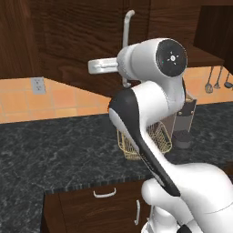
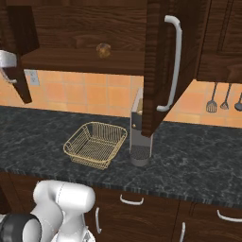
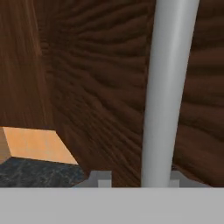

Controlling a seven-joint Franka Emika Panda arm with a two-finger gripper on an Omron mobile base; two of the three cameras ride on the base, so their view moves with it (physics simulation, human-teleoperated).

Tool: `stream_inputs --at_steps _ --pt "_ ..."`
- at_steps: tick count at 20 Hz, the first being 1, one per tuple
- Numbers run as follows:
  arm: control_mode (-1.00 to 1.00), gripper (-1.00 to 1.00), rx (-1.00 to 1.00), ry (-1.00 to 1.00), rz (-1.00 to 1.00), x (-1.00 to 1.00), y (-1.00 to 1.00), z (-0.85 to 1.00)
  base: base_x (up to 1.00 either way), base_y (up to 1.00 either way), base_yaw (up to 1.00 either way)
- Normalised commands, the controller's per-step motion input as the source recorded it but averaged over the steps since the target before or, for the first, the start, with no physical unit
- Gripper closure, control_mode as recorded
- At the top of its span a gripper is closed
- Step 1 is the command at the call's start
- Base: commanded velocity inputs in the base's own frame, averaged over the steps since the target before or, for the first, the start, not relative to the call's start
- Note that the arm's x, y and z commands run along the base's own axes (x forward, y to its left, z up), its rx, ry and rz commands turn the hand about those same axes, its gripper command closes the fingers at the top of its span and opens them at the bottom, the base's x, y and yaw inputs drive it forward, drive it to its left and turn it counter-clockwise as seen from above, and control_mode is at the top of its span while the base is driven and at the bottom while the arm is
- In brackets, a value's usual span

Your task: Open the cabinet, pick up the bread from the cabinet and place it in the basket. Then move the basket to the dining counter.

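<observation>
- Gripper point(image 3: 134, 181) straddling the silver bar handle point(image 3: 166, 87) of the cabinet point(image 2: 90, 28), one fingertip point(image 3: 99, 178) on each side of the bar; whether actually clamped on it, impossible to tell.
- Right door point(image 2: 163, 61) swung open.
- Bread point(image 2: 103, 49) sitting on the cabinet shelf, above the basket point(image 2: 96, 144).
- Basket resting on the black granite desk point(image 2: 198, 160), just beside a grey upright appliance point(image 2: 140, 137).
- Utensils point(image 2: 224, 97) hanging on the tiled wall to the right.

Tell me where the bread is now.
In the right base view, the bread sits on the open cabinet shelf, above the basket.
</observation>
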Motion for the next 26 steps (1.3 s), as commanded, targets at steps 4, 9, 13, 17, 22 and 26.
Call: stream_inputs --at_steps 4,9,13,17,22,26 --pt "-1.00 1.00 0.00 0.00 0.00 -0.99 1.00 -0.04 0.00 0.00 0.00" --pt "-1.00 1.00 0.11 0.00 0.04 -0.53 0.96 -0.27 0.00 0.00 0.00" --pt "-1.00 1.00 0.15 0.00 0.06 -0.56 0.26 0.13 0.00 0.00 0.00" --pt "-1.00 1.00 0.00 -0.09 -0.02 -1.00 -0.15 0.40 0.00 0.00 0.00" --pt "-1.00 1.00 0.00 0.01 -0.06 -0.73 -0.68 0.20 0.00 0.00 0.00" --pt "-1.00 1.00 0.00 0.00 0.00 0.00 -1.00 0.00 0.00 0.00 0.00"
